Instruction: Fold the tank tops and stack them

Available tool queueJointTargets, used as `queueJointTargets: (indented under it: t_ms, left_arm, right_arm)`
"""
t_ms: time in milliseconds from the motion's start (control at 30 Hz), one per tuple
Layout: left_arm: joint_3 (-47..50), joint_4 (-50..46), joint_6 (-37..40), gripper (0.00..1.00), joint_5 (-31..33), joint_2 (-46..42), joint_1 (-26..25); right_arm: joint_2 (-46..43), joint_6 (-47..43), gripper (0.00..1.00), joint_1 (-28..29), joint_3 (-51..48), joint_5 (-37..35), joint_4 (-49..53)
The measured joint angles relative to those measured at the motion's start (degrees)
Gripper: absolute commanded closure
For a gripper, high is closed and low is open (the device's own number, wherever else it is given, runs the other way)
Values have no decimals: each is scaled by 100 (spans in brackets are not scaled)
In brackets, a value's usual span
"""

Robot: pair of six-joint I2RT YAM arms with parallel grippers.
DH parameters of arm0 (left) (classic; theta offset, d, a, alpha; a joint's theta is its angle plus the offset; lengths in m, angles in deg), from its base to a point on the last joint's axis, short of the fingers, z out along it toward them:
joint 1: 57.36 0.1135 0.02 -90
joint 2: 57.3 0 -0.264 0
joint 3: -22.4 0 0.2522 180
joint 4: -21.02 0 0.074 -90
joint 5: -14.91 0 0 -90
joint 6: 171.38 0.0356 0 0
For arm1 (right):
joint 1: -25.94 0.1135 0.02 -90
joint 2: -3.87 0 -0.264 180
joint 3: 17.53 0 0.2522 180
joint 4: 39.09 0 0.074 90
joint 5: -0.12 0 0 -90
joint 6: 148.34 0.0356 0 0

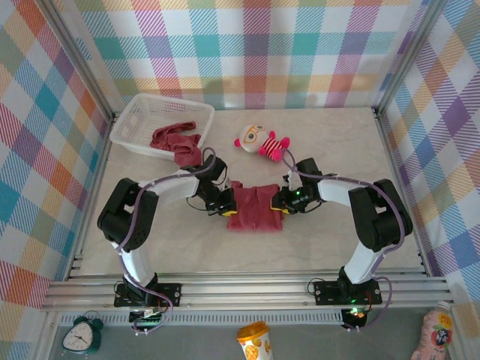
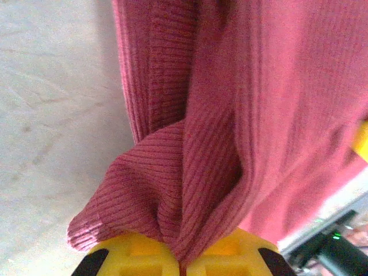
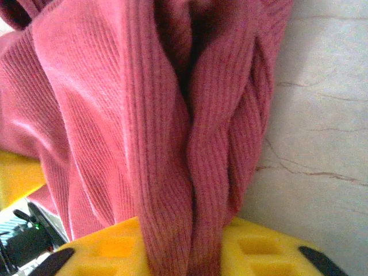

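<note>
- Fingers (image 2: pixel 126 256) of the left gripper (image 2: pixel 181 260) are pressed together on a bunched corner of the tank top (image 2: pixel 253 115). The ribbed cloth comes out directly from between the yellow pads.
- Fingers (image 3: pixel 270 247) of the right gripper (image 3: pixel 184 253) are closed on a thicker roll of the same cloth, so they stand a little apart and the fold fills the gap.
- Seen from above, the tank top (image 1: pixel 255 208) lies flat in the centre of the frame on the table (image 1: pixel 345 150). The left gripper (image 1: pixel 223 205) is at its left edge and the right gripper (image 1: pixel 283 201) at its right edge.
- The second tank top (image 1: pixel 174 141) lies crumpled in the white basket (image 1: pixel 142 105) in the upper left.
- Risk, as I judge it: each grip holds a bunch and not one clean edge, so lifting may drag extra layers and give a crooked fold. If the arms pull apart unevenly, the thinner left pinch can slip out.
- The doll (image 1: pixel 262 140) lies just above the garment, so a fold carried towards the top of the frame could sweep it.
- Open room: there is bare table below the garment and to its right. The basket and the wall (image 1: pixel 45 112) on the left make the upper left tight.
</note>
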Motion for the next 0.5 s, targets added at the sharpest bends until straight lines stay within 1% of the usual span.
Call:
queueJointTargets:
  t_ms: [100, 200, 333, 367, 500]
  left_arm:
    - [315, 382, -234, 100, -164, -363, 2]
    - [621, 758, -393, 100, -293, -420, 13]
    - [872, 1093, -522, 100, -411, -61, 17]
    - [868, 1204, -542, 100, -546, 42, 39]
    - [662, 1480, -584, 100, -743, 310, 50]
  right_arm:
    - [-7, 131, 79, -52, -17, -4, -42]
    - [-17, 201, 82, -125, -76, -24, -76]
    - [-20, 236, 85, -258, -107, -90, -70]
    - [-22, 234, 85, -295, -107, -109, -70]
    - [-57, 179, 87, -476, -105, -188, 26]
